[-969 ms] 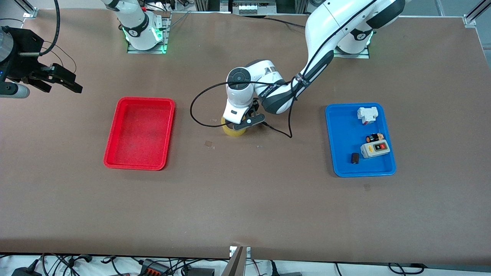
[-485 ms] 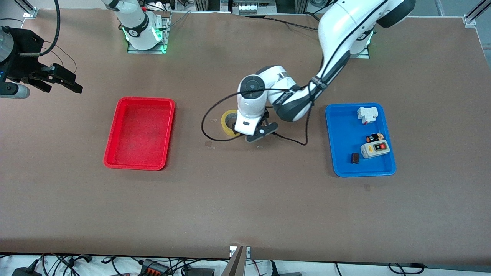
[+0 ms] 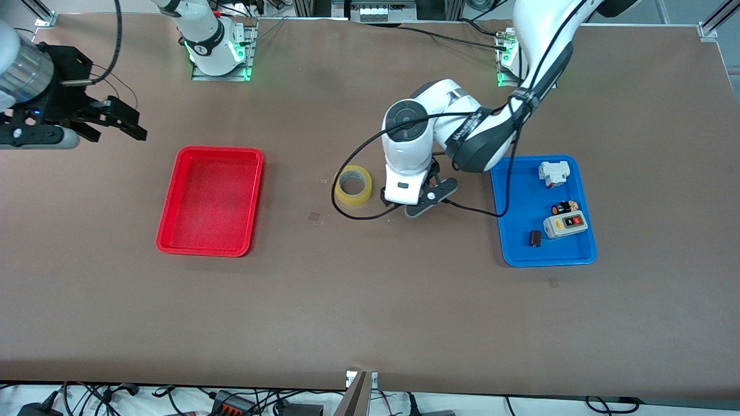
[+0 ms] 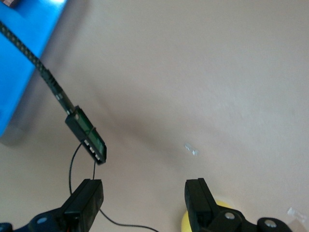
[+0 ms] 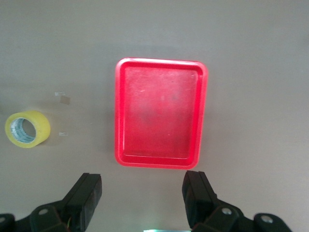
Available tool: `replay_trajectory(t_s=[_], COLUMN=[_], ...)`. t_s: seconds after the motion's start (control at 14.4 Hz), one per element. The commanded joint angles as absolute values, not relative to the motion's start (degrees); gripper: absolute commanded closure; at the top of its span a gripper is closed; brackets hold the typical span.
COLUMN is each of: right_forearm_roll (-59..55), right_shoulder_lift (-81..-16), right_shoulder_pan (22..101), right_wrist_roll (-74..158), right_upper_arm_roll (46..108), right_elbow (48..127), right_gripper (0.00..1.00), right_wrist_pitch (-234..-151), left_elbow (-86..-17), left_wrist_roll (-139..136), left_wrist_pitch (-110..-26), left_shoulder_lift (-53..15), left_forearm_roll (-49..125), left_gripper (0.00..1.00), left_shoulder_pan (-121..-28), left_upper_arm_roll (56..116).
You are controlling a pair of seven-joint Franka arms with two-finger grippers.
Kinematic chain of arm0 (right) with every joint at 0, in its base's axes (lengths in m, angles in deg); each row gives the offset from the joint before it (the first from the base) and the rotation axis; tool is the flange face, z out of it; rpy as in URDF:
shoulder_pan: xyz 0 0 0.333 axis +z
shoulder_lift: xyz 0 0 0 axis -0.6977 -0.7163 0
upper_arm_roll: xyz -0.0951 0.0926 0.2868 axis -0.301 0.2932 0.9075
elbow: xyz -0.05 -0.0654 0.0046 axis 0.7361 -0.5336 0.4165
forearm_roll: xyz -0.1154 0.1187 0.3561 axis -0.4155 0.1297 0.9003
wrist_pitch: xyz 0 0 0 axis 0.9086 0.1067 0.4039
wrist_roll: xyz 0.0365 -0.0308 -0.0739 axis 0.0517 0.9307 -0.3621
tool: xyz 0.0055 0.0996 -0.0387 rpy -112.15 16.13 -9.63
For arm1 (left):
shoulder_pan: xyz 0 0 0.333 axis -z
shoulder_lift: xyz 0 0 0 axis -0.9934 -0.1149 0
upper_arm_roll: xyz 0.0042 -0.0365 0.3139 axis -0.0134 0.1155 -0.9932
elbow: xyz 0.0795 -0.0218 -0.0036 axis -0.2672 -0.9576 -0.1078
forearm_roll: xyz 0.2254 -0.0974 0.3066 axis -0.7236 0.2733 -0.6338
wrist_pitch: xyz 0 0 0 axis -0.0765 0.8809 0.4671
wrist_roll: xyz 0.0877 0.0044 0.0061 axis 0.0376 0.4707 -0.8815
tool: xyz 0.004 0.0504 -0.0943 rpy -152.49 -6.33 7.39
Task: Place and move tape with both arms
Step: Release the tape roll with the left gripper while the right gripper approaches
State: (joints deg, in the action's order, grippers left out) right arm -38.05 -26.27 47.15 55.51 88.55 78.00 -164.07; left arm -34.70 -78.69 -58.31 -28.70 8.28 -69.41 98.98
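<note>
The tape [image 3: 353,185], a yellowish ring with a wide hole, lies flat on the brown table between the red tray [image 3: 211,199] and the blue tray [image 3: 520,214]. My left gripper [image 3: 425,199] hangs open and empty well above the table, beside the tape toward the blue tray. In the left wrist view the left gripper [image 4: 144,198] has bare table between its fingers, and a sliver of tape [image 4: 185,223] shows by one finger. My right gripper [image 3: 136,123] is open and held high near the right arm's end of the table. In the right wrist view the right gripper [image 5: 142,193] looks down on the tape [image 5: 27,128] and the red tray [image 5: 161,112].
The red tray holds nothing. The blue tray carries a white block [image 3: 553,172], a grey switch box [image 3: 565,225], a small black cylinder [image 3: 561,208] and a dark piece [image 3: 535,238]. The left arm's black cable [image 3: 358,215] loops over the table near the tape.
The left gripper opened off the tape, rose and moved toward the blue tray, so the tape now lies uncovered. The right gripper drifted slightly toward the middle.
</note>
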Motion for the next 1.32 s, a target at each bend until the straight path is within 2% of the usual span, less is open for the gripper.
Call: replay_trajectory(t_s=[0.0, 0.62, 1.11, 1.25], right_forearm_roll=[-37.3, -37.2, -37.5, -37.7], right_shoulder_lift=[-27.3, -34.3, -43.1, -45.8], right_shoulder_pan=[50.7, 64.4, 73.2, 75.0], right_wrist_roll=[58.9, 68.1, 81.2, 83.5], right_upper_arm_roll=[88.7, 88.8, 88.7, 88.7], right_elbow=[77.6, 77.6, 80.3, 81.6], right_gripper=[0.02, 0.02, 0.02, 0.02], right_wrist_pitch=[-165.2, -172.6, -183.8, -187.4], left_elbow=[-35.8, -35.7, -34.9, -35.2], left_wrist_roll=[-75.6, -51.0, -32.5, -24.9], left_wrist_pitch=[-56.4, -46.1, -39.6, -39.6], left_shoulder_lift=[-25.6, -16.3, -10.4, -7.6], left_forearm_roll=[7.4, 11.6, 18.0, 22.5], left_gripper=[0.00, 0.00, 0.00, 0.00], left_shoulder_pan=[-72.1, -88.8, -100.2, -100.2], left_upper_arm_roll=[99.4, 99.8, 99.5, 94.7])
